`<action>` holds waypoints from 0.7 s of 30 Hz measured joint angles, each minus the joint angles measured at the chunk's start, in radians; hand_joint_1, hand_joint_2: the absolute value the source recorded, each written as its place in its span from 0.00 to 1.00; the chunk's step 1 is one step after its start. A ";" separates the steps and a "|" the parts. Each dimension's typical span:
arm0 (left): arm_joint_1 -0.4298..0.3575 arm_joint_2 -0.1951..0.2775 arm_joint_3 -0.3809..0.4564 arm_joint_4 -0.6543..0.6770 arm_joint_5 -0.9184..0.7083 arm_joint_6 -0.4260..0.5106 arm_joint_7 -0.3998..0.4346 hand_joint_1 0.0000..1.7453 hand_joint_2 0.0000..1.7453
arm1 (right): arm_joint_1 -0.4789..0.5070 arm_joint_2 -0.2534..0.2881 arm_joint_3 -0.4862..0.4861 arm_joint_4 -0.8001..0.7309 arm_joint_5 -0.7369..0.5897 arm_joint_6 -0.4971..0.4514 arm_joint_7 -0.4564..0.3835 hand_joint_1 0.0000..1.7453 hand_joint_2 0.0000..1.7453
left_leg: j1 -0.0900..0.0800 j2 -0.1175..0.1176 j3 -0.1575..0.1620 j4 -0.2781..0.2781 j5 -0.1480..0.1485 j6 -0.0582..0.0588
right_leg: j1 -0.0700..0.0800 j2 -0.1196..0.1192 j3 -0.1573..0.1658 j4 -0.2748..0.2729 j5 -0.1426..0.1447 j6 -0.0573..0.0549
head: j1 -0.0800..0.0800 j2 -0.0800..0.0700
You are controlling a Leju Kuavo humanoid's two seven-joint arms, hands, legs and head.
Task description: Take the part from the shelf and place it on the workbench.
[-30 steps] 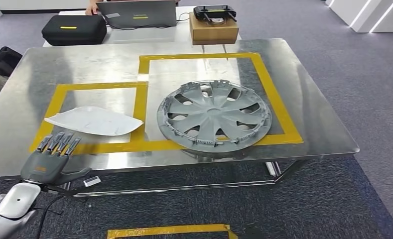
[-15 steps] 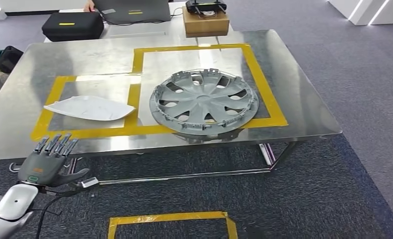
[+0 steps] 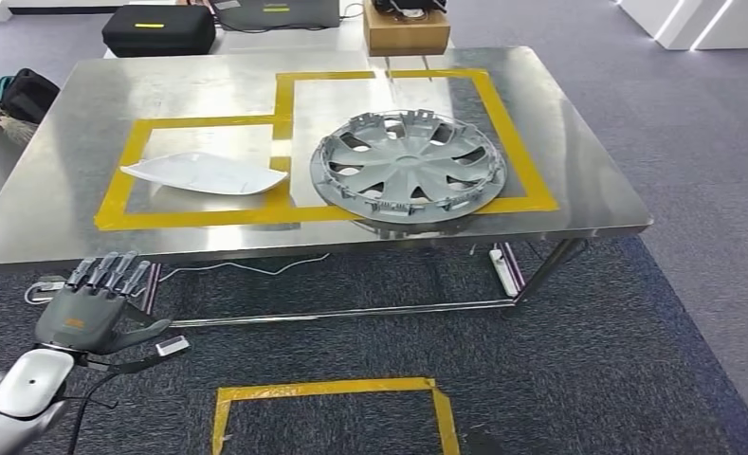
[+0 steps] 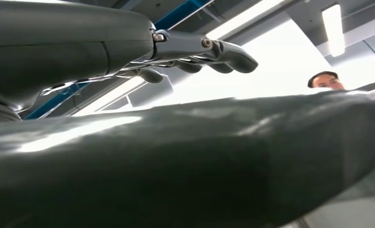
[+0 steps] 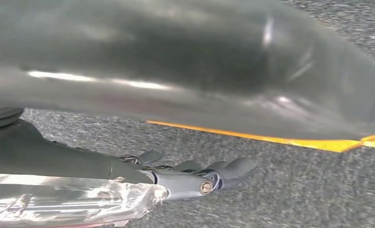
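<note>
A grey wheel cover (image 3: 408,166) lies flat on the steel workbench (image 3: 76,142), inside the larger yellow-taped frame. A white curved panel (image 3: 204,173) lies in the smaller taped frame to its left. My left hand (image 3: 90,303) hangs below the table's near edge at the lower left, fingers stretched out and apart, holding nothing. In the left wrist view its fingers (image 4: 209,47) are likewise straight and bare. My right hand (image 5: 190,178) hovers over the carpet with its fingers extended and nothing in it.
A yellow tape rectangle (image 3: 327,389) marks the carpet in front of me, also seen as tape (image 5: 271,137) under the right hand. A black case (image 3: 158,28), a cardboard box (image 3: 406,33) and a black bag (image 3: 24,95) sit beyond the bench. A person's head (image 4: 325,80) shows nearby.
The whole picture has shifted: the bench now sits higher and farther off and more carpet shows, so the camera has moved back. The parts lie as before. My left hand keeps its pose.
</note>
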 joint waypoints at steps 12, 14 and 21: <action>-0.002 -0.002 0.001 0.005 0.000 0.000 -0.006 0.00 0.00 | -0.001 0.000 0.000 0.000 -0.003 -0.001 -0.002 0.00 0.00 | 0.010 0.000 -0.094 0.244 -0.144 -0.056 | 0.010 -0.004 0.097 -0.260 0.071 -0.049 | -0.005 0.000; -0.002 -0.003 0.000 0.006 0.000 0.000 -0.006 0.00 0.00 | 0.000 0.000 0.000 0.000 -0.003 -0.001 -0.002 0.00 0.00 | 0.013 0.000 -0.067 0.257 -0.123 -0.062 | 0.007 -0.004 0.074 -0.255 0.084 -0.043 | -0.005 0.000; -0.013 -0.012 -0.006 0.010 0.000 0.000 -0.004 0.00 0.00 | 0.002 -0.002 0.000 0.001 -0.006 0.001 -0.005 0.00 0.00 | 0.016 -0.008 0.086 0.006 -0.076 -0.052 | 0.007 -0.002 0.012 -0.224 0.118 0.000 | -0.007 0.000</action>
